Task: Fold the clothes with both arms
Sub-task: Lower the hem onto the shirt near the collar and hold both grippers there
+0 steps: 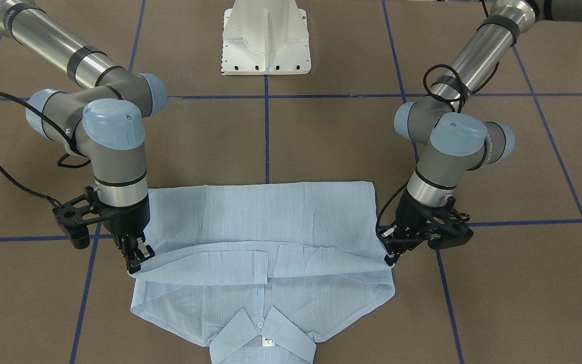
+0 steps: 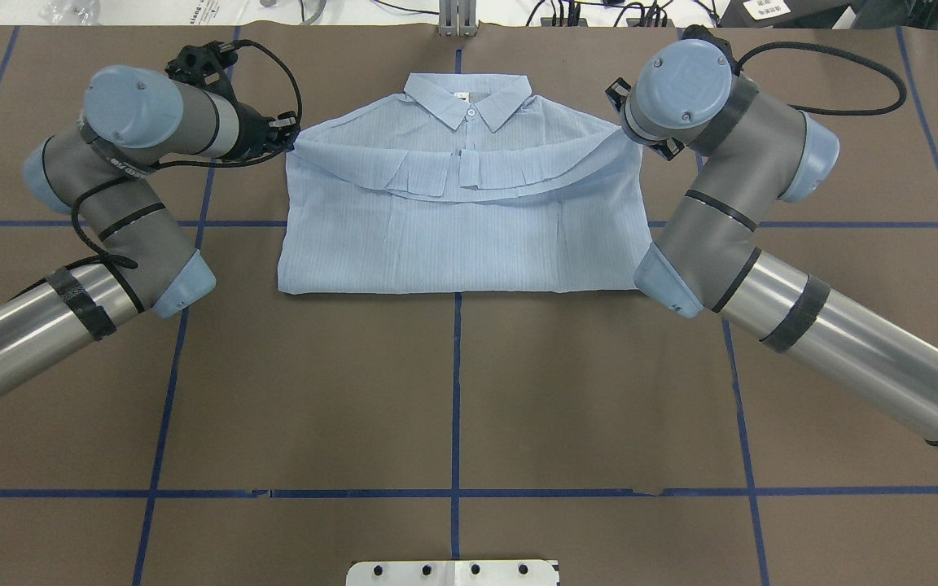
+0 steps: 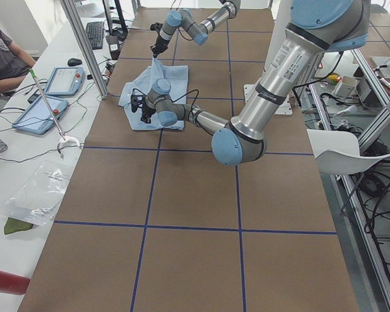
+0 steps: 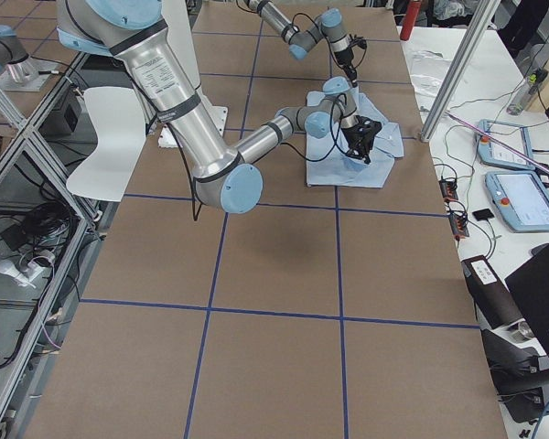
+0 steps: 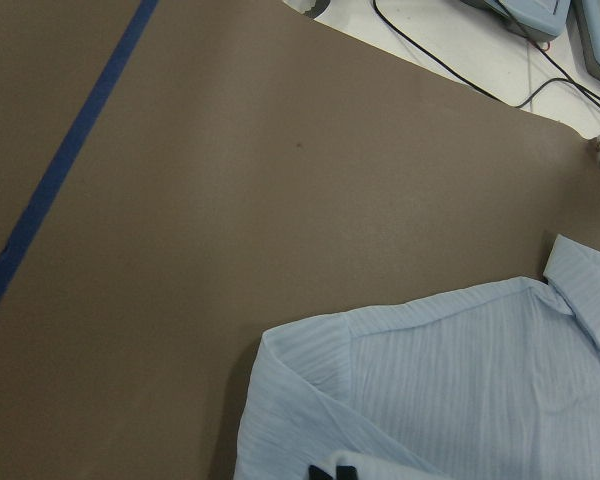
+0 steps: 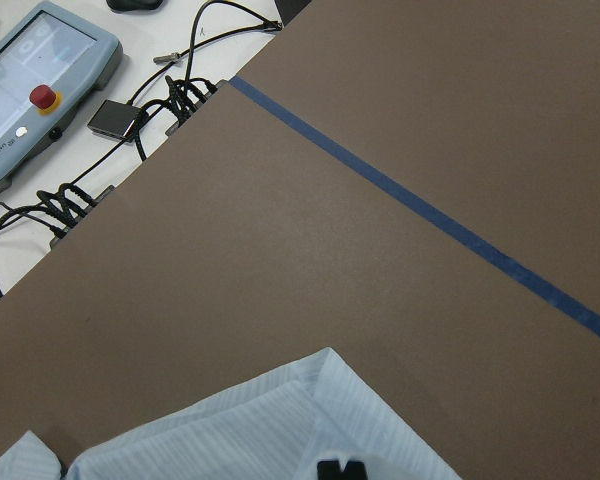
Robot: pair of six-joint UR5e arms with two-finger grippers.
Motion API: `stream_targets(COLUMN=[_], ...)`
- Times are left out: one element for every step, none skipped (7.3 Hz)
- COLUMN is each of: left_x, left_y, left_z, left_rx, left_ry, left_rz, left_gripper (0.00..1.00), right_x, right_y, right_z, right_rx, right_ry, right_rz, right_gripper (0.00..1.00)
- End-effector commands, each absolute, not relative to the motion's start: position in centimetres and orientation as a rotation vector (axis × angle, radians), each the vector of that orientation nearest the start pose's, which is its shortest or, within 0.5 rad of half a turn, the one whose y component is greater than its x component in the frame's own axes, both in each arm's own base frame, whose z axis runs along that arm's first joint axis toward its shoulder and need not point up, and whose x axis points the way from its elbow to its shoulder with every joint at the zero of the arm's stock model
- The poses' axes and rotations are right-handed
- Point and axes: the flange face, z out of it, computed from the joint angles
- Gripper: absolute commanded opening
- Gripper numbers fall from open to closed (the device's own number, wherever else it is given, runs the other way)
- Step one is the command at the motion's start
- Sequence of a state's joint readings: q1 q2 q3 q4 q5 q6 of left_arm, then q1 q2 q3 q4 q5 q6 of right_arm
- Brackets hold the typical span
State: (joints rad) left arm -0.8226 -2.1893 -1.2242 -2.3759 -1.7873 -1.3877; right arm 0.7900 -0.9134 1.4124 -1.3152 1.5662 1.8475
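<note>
Brown table (image 2: 314, 382) with blue tape lines fills our views, and the white pedestal (image 1: 265, 45) stands at the robot's edge. We see the shirt (image 2: 461, 236) lying flat on the half of the table away from the robot, centred between the arms. Its collar (image 1: 263, 336) points toward the operators' side, and the neck label (image 1: 268, 342) shows just inside it. The lower part of the shirt is doubled over the chest, so the crease is the straight edge nearest the robot. The free edge hangs in a shallow arc across the front, just short of the collar, lifted at both ends. The left gripper (image 1: 391, 254) is clenched on one end of that edge, at the shirt's side. The right gripper (image 1: 137, 260) is clenched on the other end. In each wrist view we see only black fingertips (image 5: 330, 472) close together at the bottom border, with cloth around them. The left arm (image 2: 111, 203) and right arm (image 2: 729, 220) bend in from either side, wrists above the shirt's outer edges. Beyond the far table edge we see a white bench with cables and a teach tablet (image 6: 30, 110).
</note>
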Motion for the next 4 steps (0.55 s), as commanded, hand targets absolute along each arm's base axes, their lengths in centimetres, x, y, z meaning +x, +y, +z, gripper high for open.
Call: stream_targets(left_x=[44.6, 44.7, 44.7, 44.5], left_y=[-64.5, -64.6, -64.6, -64.7], left_z=[36.5, 36.9, 37.2, 37.4], left_rx=[0.355, 0.36, 0.356, 0.356], left_ry=[1.055, 1.059, 1.054, 1.05], left_rz=[-0.457, -0.455, -0.458, -0.46], left_gripper=[0.0, 0.0, 0.0, 0.0], right_x=[-44.1, -44.6, -44.9, -44.9], right_y=[-63.7, -64.2, -64.6, -64.7], right_z=[32.3, 32.7, 33.9, 33.8], right_rx=[0.201, 0.216, 0.215, 0.216], right_ry=[-0.735, -0.787, -0.783, -0.784], right_rz=[1.019, 1.017, 1.017, 1.019], right_gripper=[0.0, 0.0, 0.0, 0.0])
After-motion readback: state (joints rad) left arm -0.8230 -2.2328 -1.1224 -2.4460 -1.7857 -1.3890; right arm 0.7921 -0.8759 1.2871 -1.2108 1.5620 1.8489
